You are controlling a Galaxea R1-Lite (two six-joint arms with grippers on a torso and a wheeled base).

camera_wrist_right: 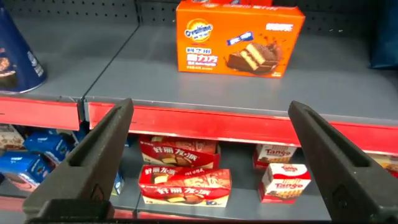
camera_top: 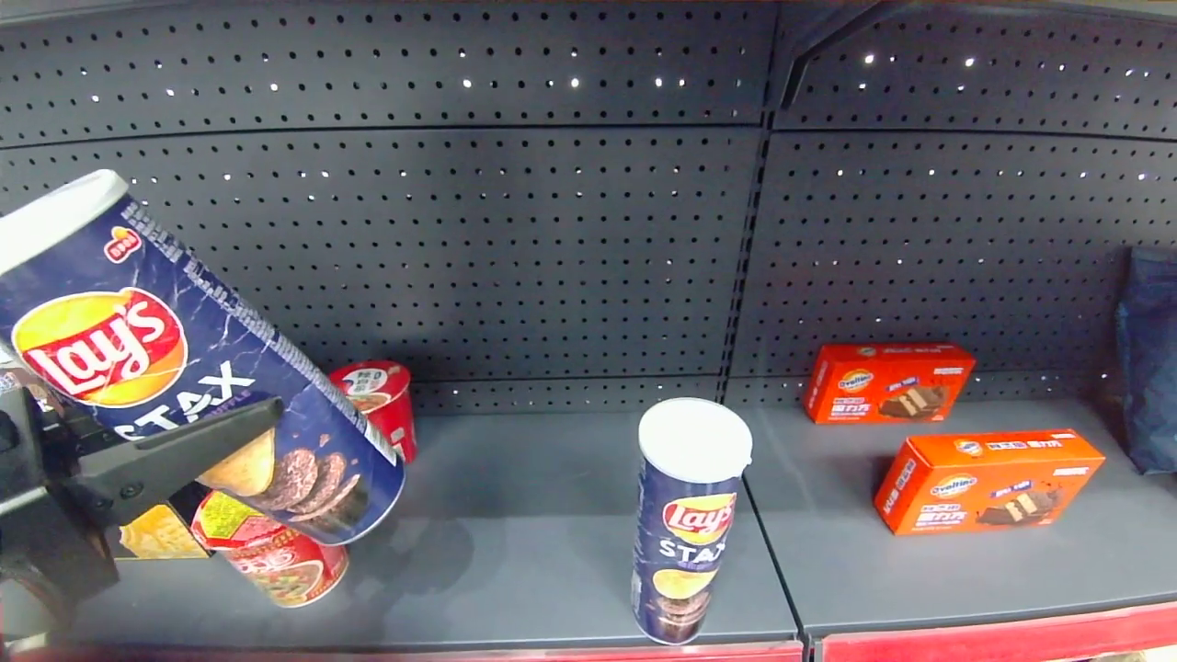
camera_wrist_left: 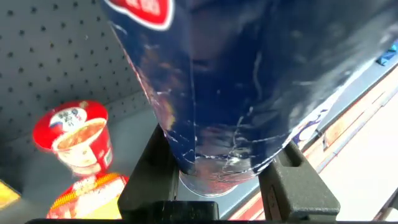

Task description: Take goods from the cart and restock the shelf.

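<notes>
My left gripper is shut on a blue chip can with a white lid, held tilted above the left end of the grey shelf. In the left wrist view the can fills the space between the gripper's black fingers. A second blue chip can stands upright near the shelf's front edge, at the middle. My right gripper is open in front of the shelf's red front strip, with nothing between its fingers.
Behind the held can a red noodle cup stands, and another lies below it beside a yellow pack. Two orange cake boxes and a dark blue bag occupy the right bay. A lower shelf holds red boxes.
</notes>
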